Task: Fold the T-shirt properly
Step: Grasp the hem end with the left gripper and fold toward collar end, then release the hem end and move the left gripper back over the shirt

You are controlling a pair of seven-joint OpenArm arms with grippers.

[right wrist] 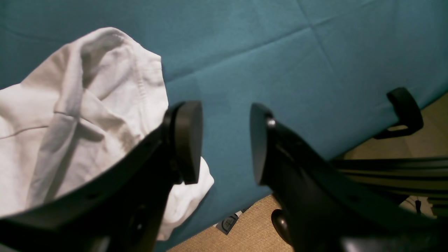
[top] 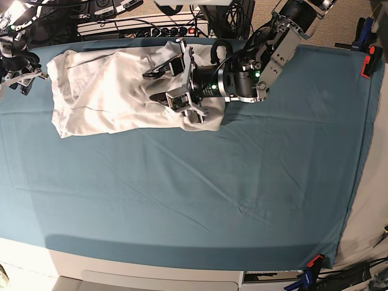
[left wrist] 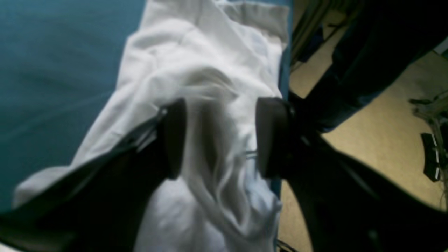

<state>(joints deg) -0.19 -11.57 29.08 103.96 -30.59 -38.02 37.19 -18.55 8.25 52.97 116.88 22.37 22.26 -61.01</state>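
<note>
Along the far edge of the table [top: 182, 206], left of centre, lies the T-shirt [top: 103, 91]: white, bunched and wrinkled, on the teal cloth [top: 242, 182] that covers the top. Its right end is rumpled under the left arm, which reaches in high from the far right.

Left gripper [left wrist: 218, 138]: jaws spread, a loose ridge of shirt fabric well below the 2 pads (blurred in the wrist view); no pinch visible, the pads stand apart from the fold.

Right gripper [right wrist: 225, 141]: jaws spread, nothing between them but bare teal cloth. It is beside the shirt's left end, where a hemmed edge bulges up at the table's edge. In the base view this gripper [top: 21, 73] sits at the far-left corner, by the shirt; cannot tell whether it is touching the shirt or how far above it is.

2 clamps [top: 365, 63] pin the cloth at the right edge.
</note>
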